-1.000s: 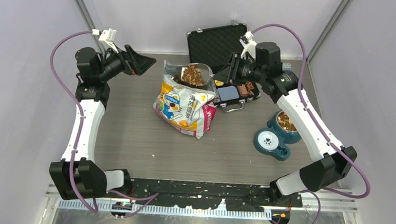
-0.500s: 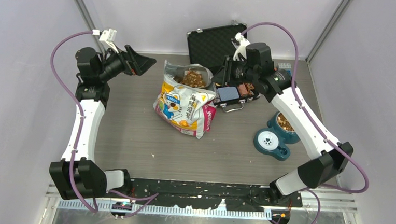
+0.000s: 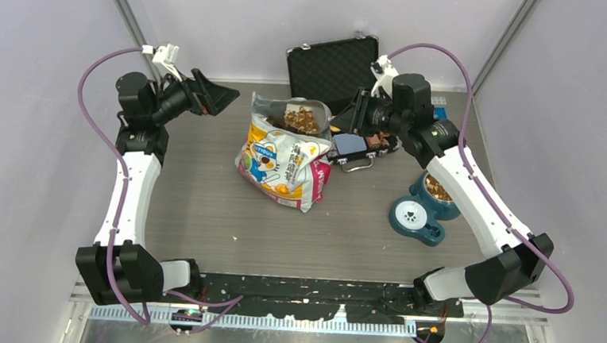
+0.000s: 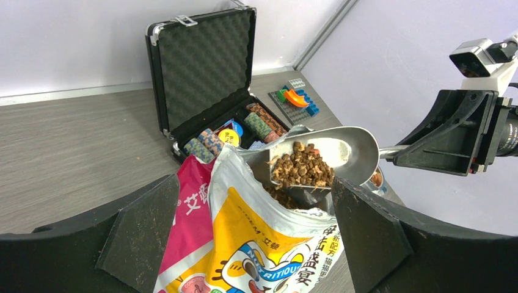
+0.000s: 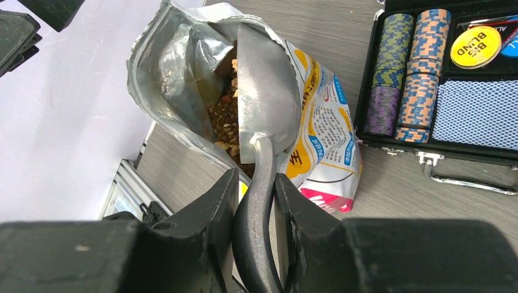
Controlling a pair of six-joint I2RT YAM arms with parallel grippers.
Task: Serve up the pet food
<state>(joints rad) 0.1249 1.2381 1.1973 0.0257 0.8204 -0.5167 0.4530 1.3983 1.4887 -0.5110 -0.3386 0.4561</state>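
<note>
Clamps the right gripper [image 5: 255, 186] on the handle of a metal scoop [image 4: 333, 149], jaws pressed tight against the handle from both sides. Holds the scoop's blade at the open mouth of the bag [image 3: 281, 162], roughly level, handle pointing back toward the right arm; cannot tell whether blade and bag rim touch. Carries a heap of kibble [image 4: 300, 171] in the blade, piled toward its open front edge. Shows more kibble lower down inside the foil-lined bag, below the scoop, and some in the far cup of the teal bowl [image 3: 410, 216] near the right edge of the table [image 3: 203, 205], well apart from the bag and partly under the right forearm. Hangs the left gripper [image 3: 221, 96] in the air to the left of the bag, apart from it, jaws spread wide on nothing, aimed at the bag and scoop. Places an open black case [image 3: 331, 62] just behind the bag, lid raised, with stacked chips [image 5: 403, 67] in its tray.
</note>
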